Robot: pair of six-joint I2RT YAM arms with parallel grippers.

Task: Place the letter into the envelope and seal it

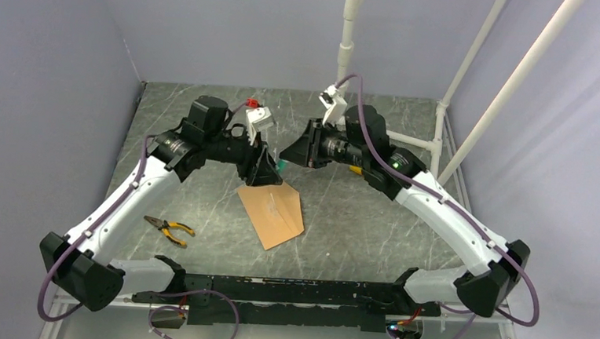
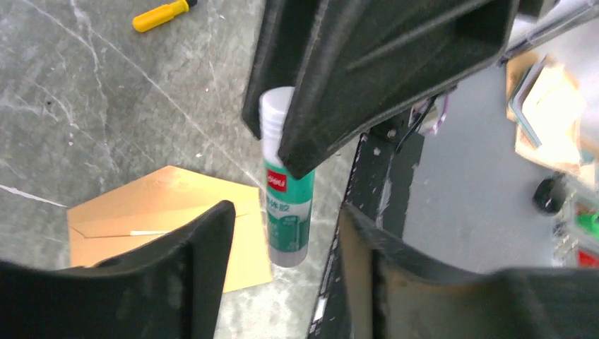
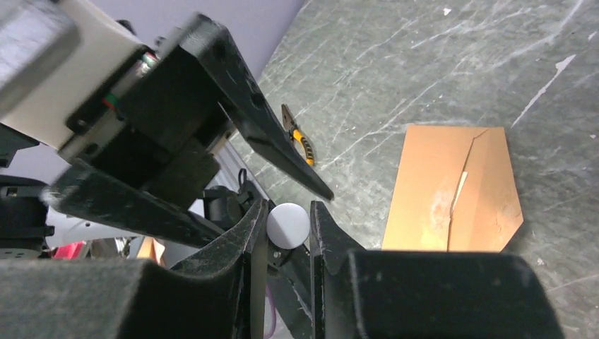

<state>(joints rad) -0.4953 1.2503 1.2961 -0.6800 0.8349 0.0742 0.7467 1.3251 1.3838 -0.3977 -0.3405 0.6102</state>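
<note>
The brown kraft envelope [image 1: 272, 215] lies flat near the middle of the dark marbled table [image 1: 372, 221], with its angled flap end toward the right arm's side. We see no separate letter. A pale sliver at the flap seam may be its edge, so we judge it is already inside and the flap not yet glued.

Above the envelope's far end, a green-and-white glue stick [image 2: 286, 205] hangs in the air. The right gripper [image 3: 288, 215] has its jaws closed narrowly on the stick's white upper end. The left gripper [image 2: 286, 210] brackets the lower end with jaws partly apart. A gap shows on both sides, and it holds nothing.

We judge three risks:
- If that white end is the cap, it could pull off, or the stick could swivel in the narrow grip.
- The two grippers sit very close and could knock together on parting.
- The loose envelope may slide under a pressing stick.

Bare table lies in front of the envelope and to its right. Yellow-handled pliers [image 1: 169, 228] lie well to its left, and a yellow screwdriver [image 2: 162, 14] lies farther back. Lavender walls close in on both sides.
</note>
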